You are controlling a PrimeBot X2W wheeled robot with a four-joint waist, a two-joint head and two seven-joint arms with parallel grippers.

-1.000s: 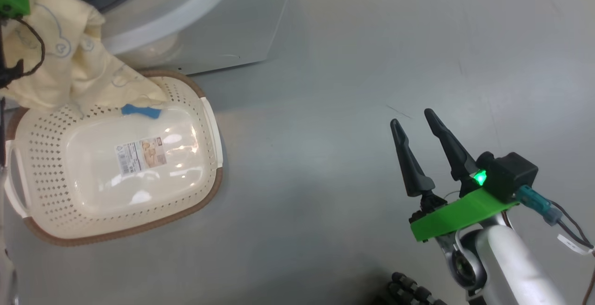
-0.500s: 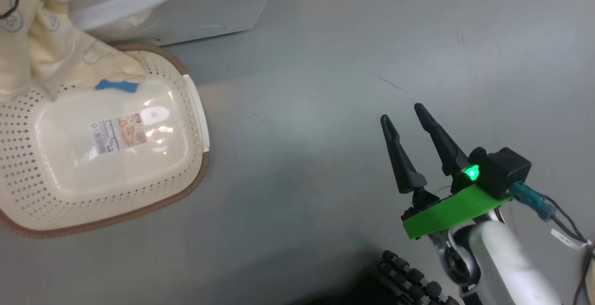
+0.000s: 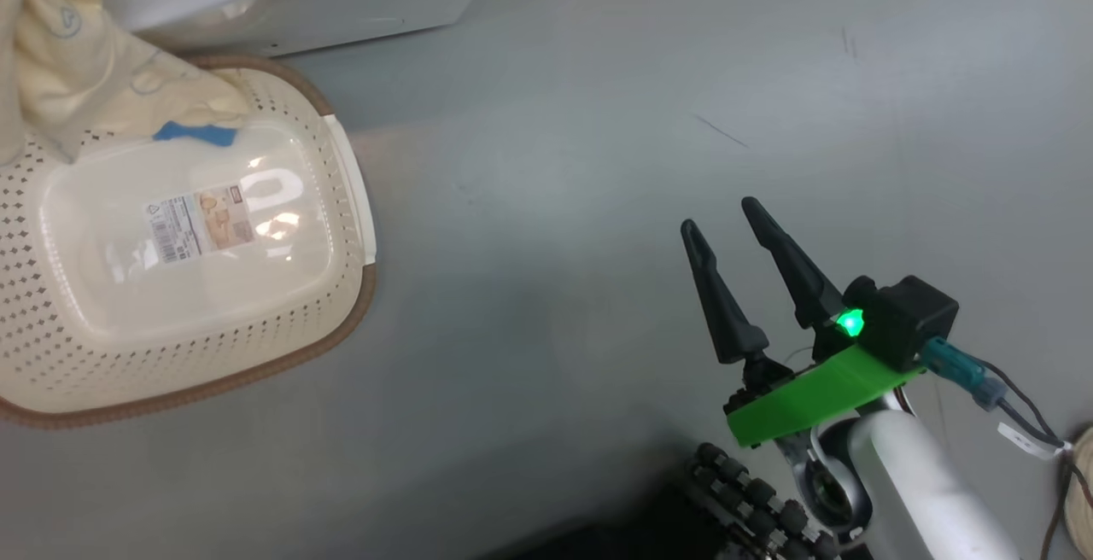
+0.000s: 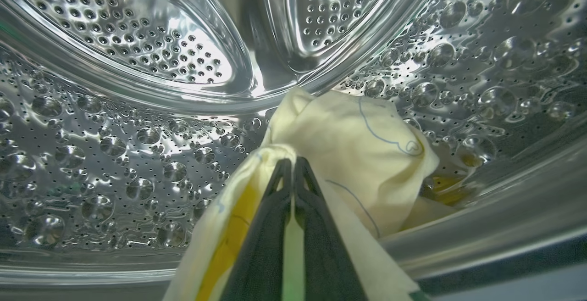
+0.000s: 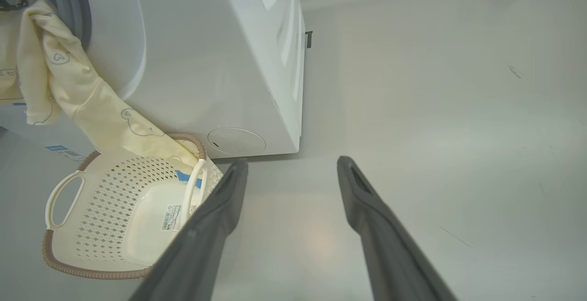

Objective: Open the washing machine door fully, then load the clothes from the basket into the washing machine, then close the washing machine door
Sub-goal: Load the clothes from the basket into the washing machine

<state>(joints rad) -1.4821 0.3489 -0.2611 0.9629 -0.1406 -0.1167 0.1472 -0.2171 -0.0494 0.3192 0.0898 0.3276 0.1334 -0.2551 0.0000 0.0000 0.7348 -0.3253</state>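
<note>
Left gripper (image 4: 292,161): fingers pinched on the clothes (image 4: 353,145), inside the washing machine (image 5: 206,62) drum (image 4: 114,154).
Right gripper (image 3: 720,215): fingers spread, holding nothing, over the floor (image 3: 598,116).
Clothes: tail draped over the basket (image 3: 316,321) far edge.

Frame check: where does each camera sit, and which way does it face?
Head: on the head, facing down at floor and basket; open right gripper lower right.
Left wrist: looking into the drum; left gripper shut on the clothes.
Right wrist: facing the washing machine; its fingers apart.
Shared: head and right wrist see the basket.
</note>
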